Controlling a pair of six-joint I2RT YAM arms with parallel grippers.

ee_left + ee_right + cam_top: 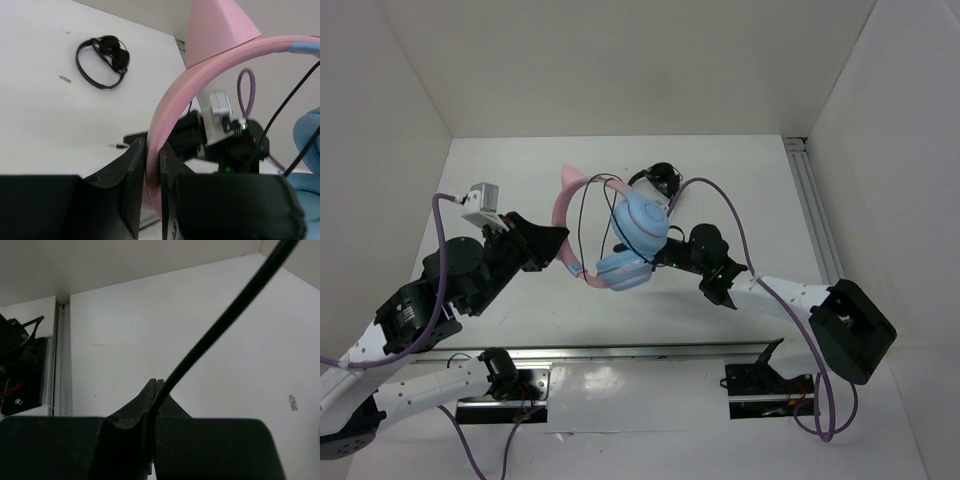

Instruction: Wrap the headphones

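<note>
The headphones are held up above the table between the two arms. The pink headband (563, 218) carries a cat ear (572, 178), and the two light blue earcups (640, 225) hang close together. My left gripper (558, 240) is shut on the headband; in the left wrist view the pink headband (175, 100) passes between its fingers (135, 170), with a cat ear (215, 30) above. My right gripper (656, 258) reaches in behind the earcups from the right and is shut on the thin black cable (220, 325), which rises from the closed jaws of the right gripper (157, 382). Cable loops (592, 215) drape around the headband.
A smaller all-black pair of headphones (660, 180) lies on the table behind the earcups, and also shows in the left wrist view (102, 60). A metal rail (815, 215) runs along the right wall. White walls enclose the table on three sides.
</note>
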